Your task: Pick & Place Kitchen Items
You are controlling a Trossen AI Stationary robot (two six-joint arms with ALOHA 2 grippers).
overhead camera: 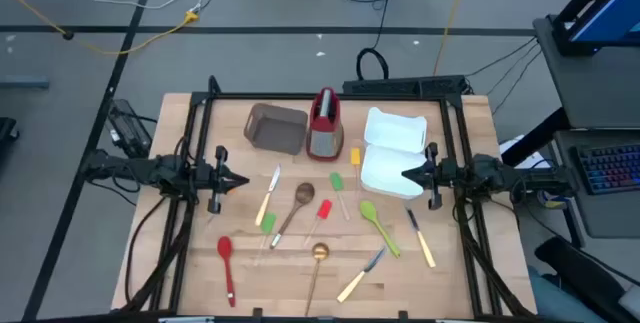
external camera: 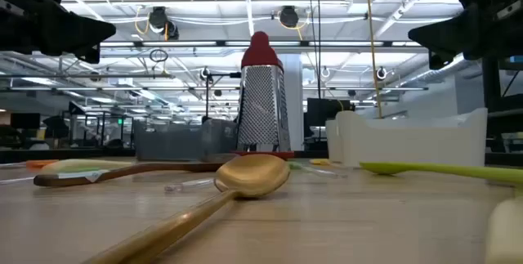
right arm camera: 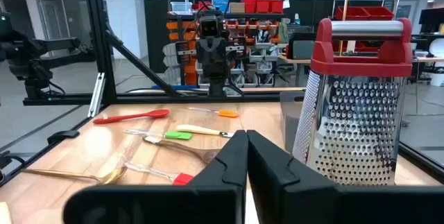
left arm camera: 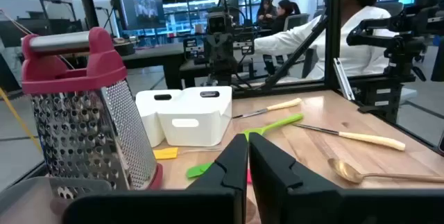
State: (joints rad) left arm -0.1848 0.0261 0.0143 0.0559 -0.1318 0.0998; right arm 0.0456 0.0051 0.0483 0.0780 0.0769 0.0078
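Utensils lie scattered over the wooden counter (overhead camera: 470, 133), none of them held. Seen from above, with the counter's middle as the clock's centre: a red silicone spoon (overhead camera: 226, 266) lies at 8 o'clock near the front edge, a gold long-handled spoon (overhead camera: 317, 263) at 6, a yellow-handled knife (overhead camera: 359, 276) just right of it at 5, a green spoon (overhead camera: 378, 225) at 4, and another yellow-handled knife (overhead camera: 421, 238) farther out at 4. Close to the middle lie a wooden spoon (overhead camera: 293, 210), a small red spatula (overhead camera: 320, 214), a small green spatula (overhead camera: 340, 189) and a third yellow-handled knife (overhead camera: 268, 197) at 9.

At 12 o'clock stands a red-topped steel grater (overhead camera: 324, 123), with a brown bin (overhead camera: 277, 127) at 11 and a white tray (overhead camera: 392, 153) at 2.

Left end effector (overhead camera: 236, 180) hovers at 9 o'clock, fingers together on nothing. Right end effector (overhead camera: 407, 174) hovers at 3 o'clock over the white tray's edge, fingers also pressed together and empty.
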